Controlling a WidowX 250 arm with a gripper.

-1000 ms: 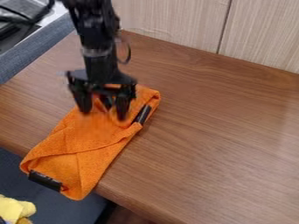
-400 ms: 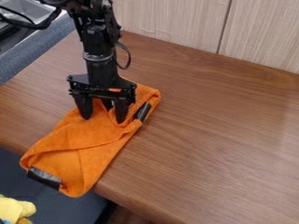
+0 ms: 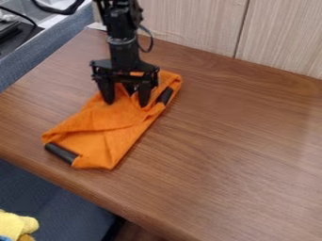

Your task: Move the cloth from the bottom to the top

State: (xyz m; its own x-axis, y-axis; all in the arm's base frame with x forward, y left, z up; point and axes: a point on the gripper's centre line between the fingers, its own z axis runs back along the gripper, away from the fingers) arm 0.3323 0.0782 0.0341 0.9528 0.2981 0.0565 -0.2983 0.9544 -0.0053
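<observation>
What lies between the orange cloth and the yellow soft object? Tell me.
In the camera view, between the orange cloth and the yellow soft object lie a bare strip of wooden tabletop and, past its edge, a dark blue-grey surface.

The tool hides some cloth; edges crop a yellow thing.

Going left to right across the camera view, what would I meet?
Yellow item in the lower corner, dark band on the near end of the orange cloth, gripper, dark far-end band, wall seam.
</observation>
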